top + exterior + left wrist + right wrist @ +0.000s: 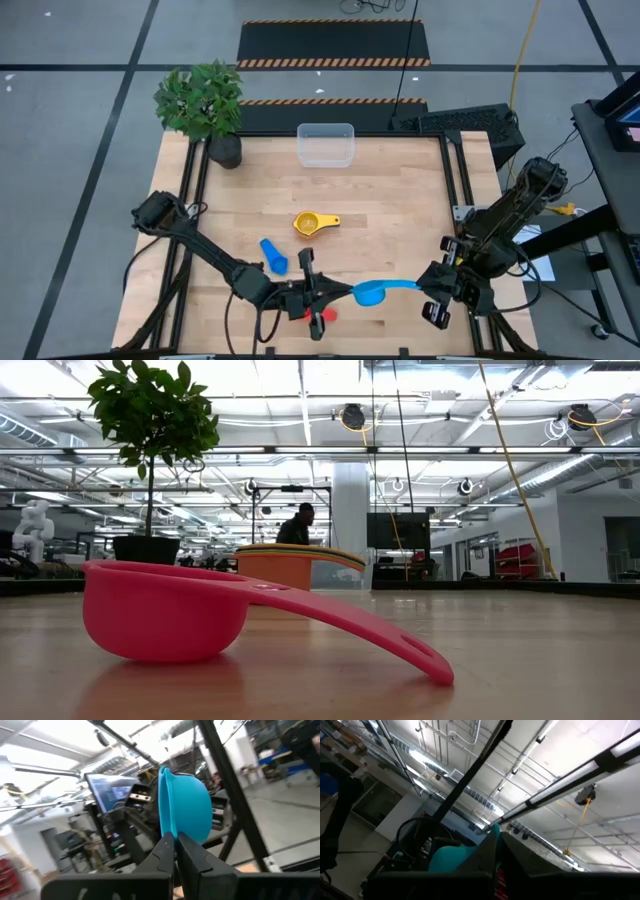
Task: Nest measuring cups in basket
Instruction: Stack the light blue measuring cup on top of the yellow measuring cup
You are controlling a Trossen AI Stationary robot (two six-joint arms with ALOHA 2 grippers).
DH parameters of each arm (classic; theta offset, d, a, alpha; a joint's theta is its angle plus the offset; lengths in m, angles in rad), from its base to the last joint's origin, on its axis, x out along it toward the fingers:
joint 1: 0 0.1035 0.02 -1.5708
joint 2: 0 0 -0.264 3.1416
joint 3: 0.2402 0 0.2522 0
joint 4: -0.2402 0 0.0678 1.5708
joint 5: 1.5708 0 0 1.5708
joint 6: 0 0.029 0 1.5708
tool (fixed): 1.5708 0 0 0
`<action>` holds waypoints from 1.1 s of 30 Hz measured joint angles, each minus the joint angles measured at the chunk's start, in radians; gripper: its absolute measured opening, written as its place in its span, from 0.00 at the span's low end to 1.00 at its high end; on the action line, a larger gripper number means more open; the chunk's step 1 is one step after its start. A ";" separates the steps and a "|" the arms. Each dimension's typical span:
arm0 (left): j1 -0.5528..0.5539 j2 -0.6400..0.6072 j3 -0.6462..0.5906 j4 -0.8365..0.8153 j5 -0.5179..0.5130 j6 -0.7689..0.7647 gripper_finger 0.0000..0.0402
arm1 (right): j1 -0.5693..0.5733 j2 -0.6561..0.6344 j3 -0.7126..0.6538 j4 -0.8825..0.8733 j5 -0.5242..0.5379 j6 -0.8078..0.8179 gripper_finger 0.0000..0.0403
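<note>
A light blue measuring cup hangs above the table's near edge between my two grippers. My left gripper is shut on its bowl, my right gripper on its handle. A red cup rests on its bowl and handle tip on the table, below my left gripper. A dark blue cup lies on its side and a yellow cup stands mid-table. The clear basket stands at the far edge. My left gripper pinches the light blue cup's rim between its two fingers, one on the open side and one on the bowl's outer wall. The fingers come from the table's left, slanting upward. The cup is lifted clear, its mouth turned sideways. My right gripper is shut on the free end of the light blue cup's handle, coming from the table's right. Its own fingers hide the place of contact in the right wrist view, where only a bit of the cup shows beside them.
A potted plant stands at the far left corner beside the basket. Dark frame rails run along the table's left and right sides. A person shows in the room beyond the table in the low view.
</note>
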 joint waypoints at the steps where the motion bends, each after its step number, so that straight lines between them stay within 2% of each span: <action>1: -0.005 -0.007 0.000 -0.005 -0.022 0.013 0.02 | 0.000 0.000 0.000 0.000 0.018 0.000 0.03; 7: -0.050 -0.054 -0.008 -0.042 -0.144 0.120 0.01 | -0.001 -0.008 0.000 0.000 0.173 -0.007 0.11; 11: -0.085 -0.131 -0.029 -0.173 -0.185 0.137 0.01 | 0.001 -0.041 0.010 -0.027 0.380 -0.055 0.18; 14: -0.103 -0.199 -0.055 -0.299 -0.219 0.112 0.01 | 0.001 -0.071 0.037 -0.136 0.564 -0.074 0.23; 17: -0.116 -0.258 -0.079 -0.417 -0.279 0.076 0.01 | 0.001 -0.084 0.069 -0.275 0.674 -0.058 0.28; 20: -0.128 -0.297 -0.118 -0.452 -0.337 0.063 0.00 | 0.001 -0.083 0.097 -0.397 0.686 -0.007 0.31; 25: -0.129 -0.336 -0.180 -0.432 -0.372 0.066 0.00 | -0.018 -0.056 0.158 -0.570 0.685 0.086 0.36; 29: -0.128 -0.340 -0.201 -0.393 -0.424 0.092 0.00 | -0.034 -0.034 0.181 -0.588 0.678 0.126 0.39; 33: -0.128 -0.339 -0.203 -0.392 -0.419 0.093 0.00 | -0.048 -0.031 0.182 -0.590 0.636 0.179 0.42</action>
